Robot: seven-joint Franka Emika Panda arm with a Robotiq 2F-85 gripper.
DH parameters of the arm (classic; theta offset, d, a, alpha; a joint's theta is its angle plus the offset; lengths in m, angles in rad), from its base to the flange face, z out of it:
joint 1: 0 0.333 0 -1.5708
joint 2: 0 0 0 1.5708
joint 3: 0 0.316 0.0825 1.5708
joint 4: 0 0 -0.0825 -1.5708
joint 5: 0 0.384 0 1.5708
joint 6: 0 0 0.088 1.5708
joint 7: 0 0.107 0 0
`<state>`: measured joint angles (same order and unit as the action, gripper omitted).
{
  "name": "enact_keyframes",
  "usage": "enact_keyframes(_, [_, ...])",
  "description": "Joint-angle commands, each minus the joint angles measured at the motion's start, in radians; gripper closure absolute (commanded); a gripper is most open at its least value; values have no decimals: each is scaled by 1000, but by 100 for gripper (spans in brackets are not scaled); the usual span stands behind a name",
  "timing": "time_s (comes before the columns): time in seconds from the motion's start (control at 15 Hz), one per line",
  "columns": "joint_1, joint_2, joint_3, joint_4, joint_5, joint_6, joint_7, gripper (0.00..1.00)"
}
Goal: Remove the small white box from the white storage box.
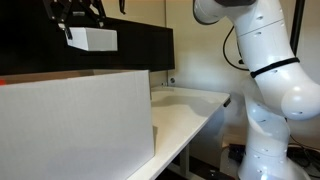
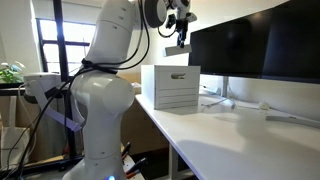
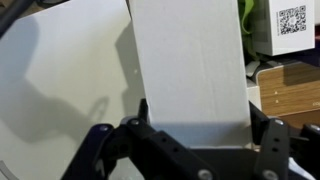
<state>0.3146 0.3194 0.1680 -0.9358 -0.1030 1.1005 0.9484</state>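
Tool state: gripper (image 1: 84, 26) clenching on the small white box (image 1: 92, 40), pinching it from above between both fingers.

Task thing's place: hanging in the air high over the white storage box (image 1: 75, 120), well apart from its rim, with the black monitor (image 1: 140, 45) behind it.

Why held this way: squeezing across the box's narrow width, probably so the flat sides are sitting square against the pads and not twisting loose.

Why so high: keeping the load clear of the tall walls. Judging from that gap, the extraction looks done, with only the carrying aside and setting down left.

Wrist view only: showing the small white box (image 3: 190, 70) filling the middle of the picture, with dark fingers (image 3: 268, 140) bracketing its near end. Also showing a QR-code label (image 3: 291, 19) and a brown surface (image 3: 290, 95) on the right, neither appearing in the exterior views. Not telling what the white area on the left is.

Exterior views only: showing the open gap between load and storage box, and the Panda arm (image 1: 265, 70) reaching over from the right.

Table layout: in an exterior view, the white storage box (image 2: 170, 88) sitting on the left end of the white table (image 2: 240, 125), with the gripper (image 2: 180, 30) hovering above it and the small box visible in its grip.
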Motion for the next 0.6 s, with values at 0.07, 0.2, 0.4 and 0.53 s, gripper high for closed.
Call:
enact_keyframes(0.07, [-37,-15,-18,-2,10,-20,-56,38])
enact_keyframes(0.2, [-54,-21,-26,-12,16,-14,-71,38])
enact_keyframes(0.4, [-72,-28,-39,-24,20,-10,-86,38])
enact_keyframes(0.53, [-84,-34,-45,-32,21,-6,-96,38])
